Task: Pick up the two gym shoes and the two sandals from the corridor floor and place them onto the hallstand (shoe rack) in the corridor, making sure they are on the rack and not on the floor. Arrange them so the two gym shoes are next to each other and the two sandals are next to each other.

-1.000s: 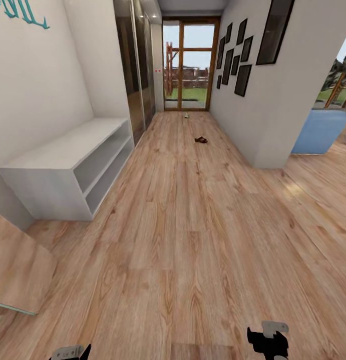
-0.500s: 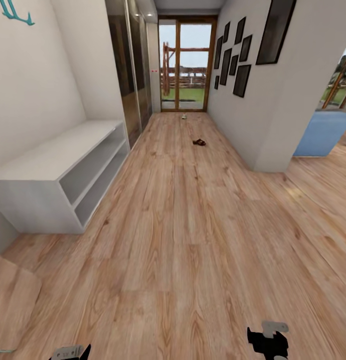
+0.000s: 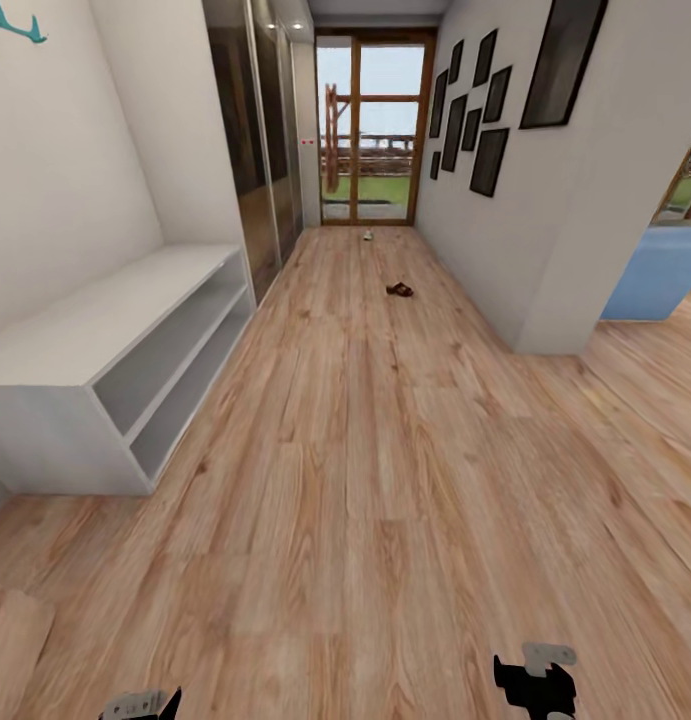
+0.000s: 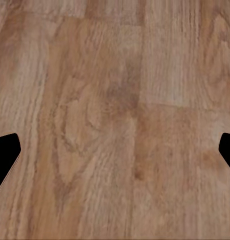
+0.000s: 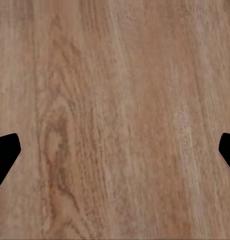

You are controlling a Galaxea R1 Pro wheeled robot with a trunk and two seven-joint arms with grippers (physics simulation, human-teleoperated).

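Note:
The light grey hallstand stands against the left wall, and its top and both open tiers are bare. Far down the corridor floor lies something small and dark brown, the sandals; I cannot tell whether it is one or a pair. A tiny pale shape by the glass door looks like a gym shoe. My left gripper and right gripper sit at the head view's lower edge. In the wrist views the left gripper and right gripper are open over bare planks, holding nothing.
Dark mirrored wardrobe doors follow the hallstand on the left. A glass door closes the far end. Black picture frames hang on the right wall, whose corner opens to a room with blue furniture.
The whole head view has shifted: the hallstand sits further left and lower, and the wood panel at lower left has slid nearly out. The shoes and both grippers keep their places.

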